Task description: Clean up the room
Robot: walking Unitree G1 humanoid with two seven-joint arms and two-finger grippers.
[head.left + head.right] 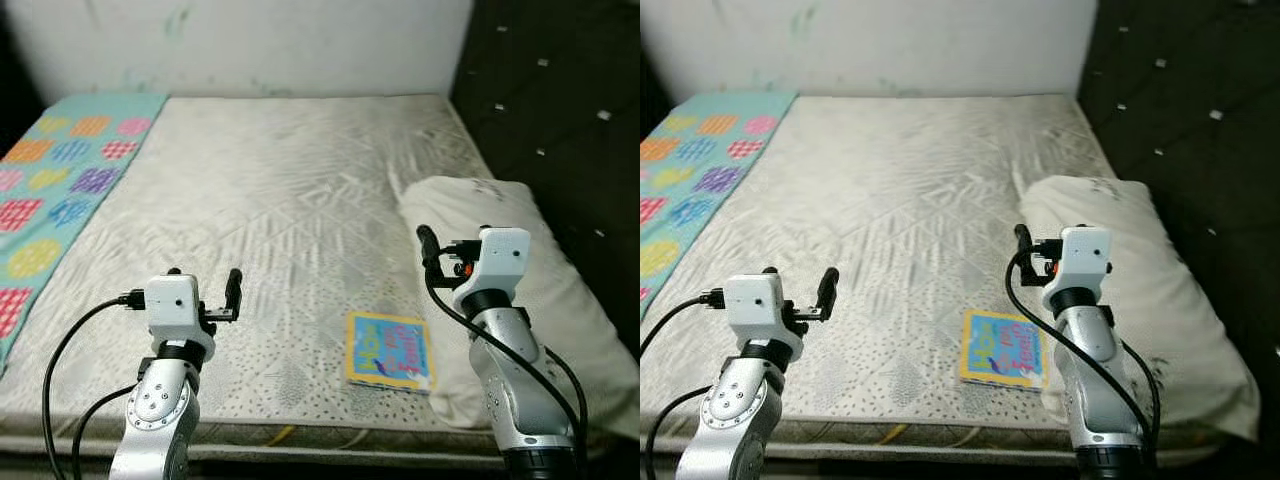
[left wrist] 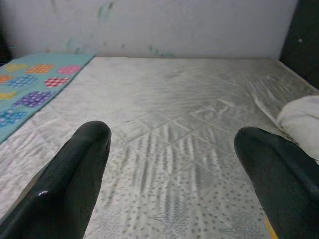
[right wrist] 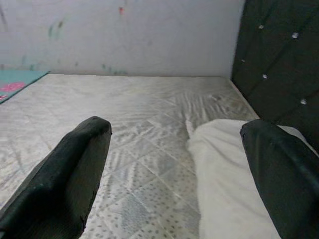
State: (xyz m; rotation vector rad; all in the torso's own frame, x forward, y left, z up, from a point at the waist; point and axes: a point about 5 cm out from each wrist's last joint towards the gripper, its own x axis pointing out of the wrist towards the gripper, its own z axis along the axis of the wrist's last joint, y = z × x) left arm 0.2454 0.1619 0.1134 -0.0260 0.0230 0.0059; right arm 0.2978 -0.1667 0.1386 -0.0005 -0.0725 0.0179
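A colourful children's book (image 1: 389,350) lies flat near the front edge of the bare grey mattress (image 1: 280,180), right of centre, with one corner against a white pillow (image 1: 570,310). The pillow lies along the bed's right side. A teal blanket (image 1: 60,190) with patterned circles covers the bed's left strip. My left gripper (image 1: 205,290) hovers over the front of the mattress, open and empty, left of the book. My right gripper (image 1: 450,250) is raised above the pillow's near end, just right of the book, also open with nothing between its fingers (image 3: 75,169).
A dark tufted headboard panel (image 1: 560,110) runs along the right side of the bed. A stained white wall (image 1: 250,40) stands behind the far edge. The mattress's front edge (image 1: 300,435) is right below my arms.
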